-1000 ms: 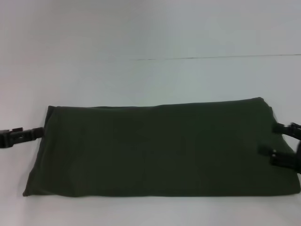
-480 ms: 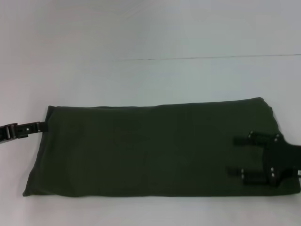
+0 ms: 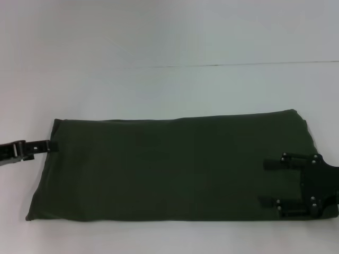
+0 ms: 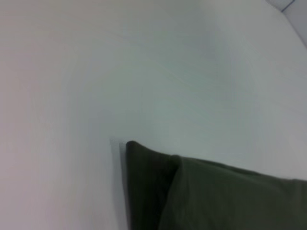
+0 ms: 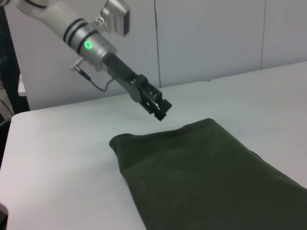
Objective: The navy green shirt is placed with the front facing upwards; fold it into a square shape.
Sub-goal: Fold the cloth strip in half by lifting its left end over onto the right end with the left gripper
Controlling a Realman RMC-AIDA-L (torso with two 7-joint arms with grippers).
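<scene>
Shirt lay folded into a long band across the white bench. Right claw hovered spread over its right end; left claw at its left edge, grip unclear.

The navy green shirt is lying flat across the lower half of the head view as a long, dark olive band, folded so that no sleeves, collar or lettering are showing. Its far edge is running slightly uphill toward the right of the frame, while its lower left corner is reaching furthest toward the bottom left.
</scene>
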